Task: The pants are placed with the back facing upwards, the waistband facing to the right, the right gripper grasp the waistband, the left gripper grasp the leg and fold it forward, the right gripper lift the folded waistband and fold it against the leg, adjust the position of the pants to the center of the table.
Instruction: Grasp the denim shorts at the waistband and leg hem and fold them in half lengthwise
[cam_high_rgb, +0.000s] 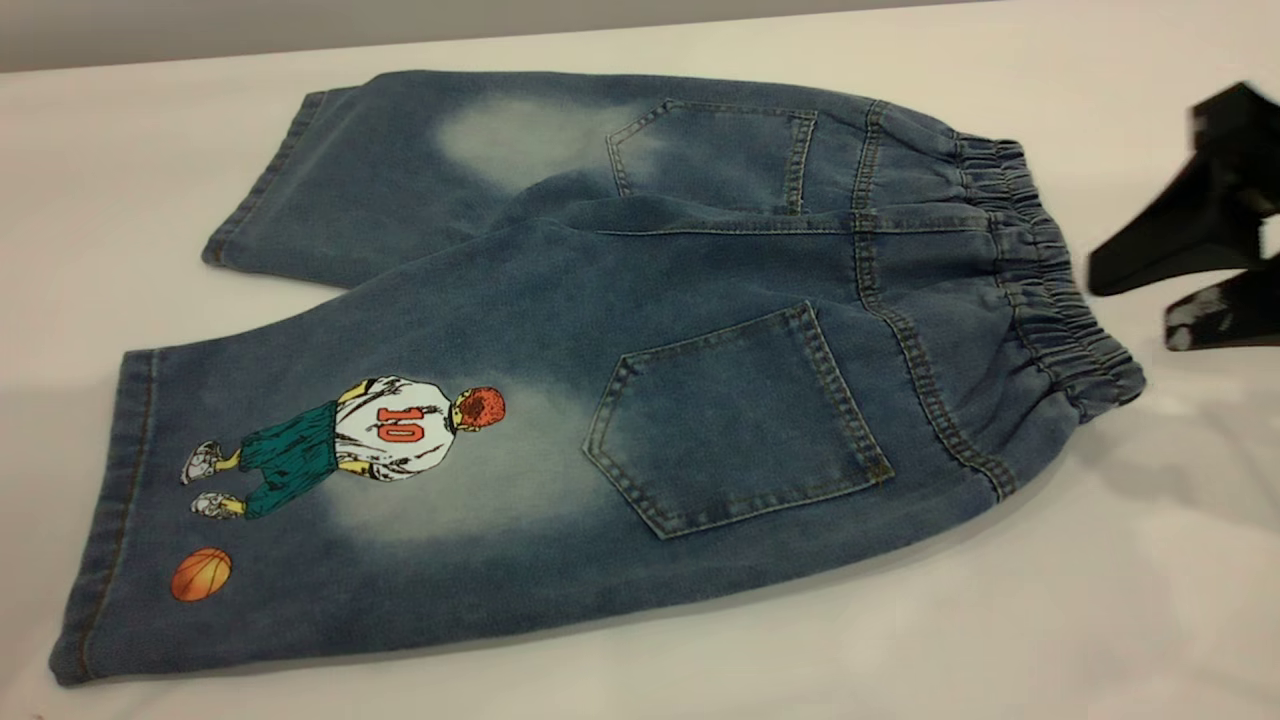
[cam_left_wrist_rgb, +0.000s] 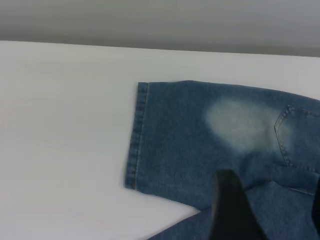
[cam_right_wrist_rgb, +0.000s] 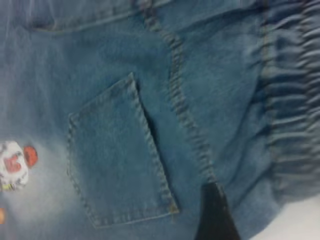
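On the table the pants lie flat, back up, both patch pockets showing. Long axis runs left-right in the exterior view: waistband at the right end, hems at the left. Printed leg is the near one, plain leg behind it.

My right gripper sits just off the waistband's right edge, apart from the cloth, fingers spread, nothing held. Waistband lies straight to its left, so I judge this arm is the nearer one for that grab; short reach inward should do it. Right wrist view looks down on the near pocket and the gathered elastic.

My left gripper hangs over the crotch area near the plain leg's hem end. One dark finger shows against the denim; can't tell if it's spread or closed. Printed leg isn't gripped yet.

No fold started as far as I can judge.
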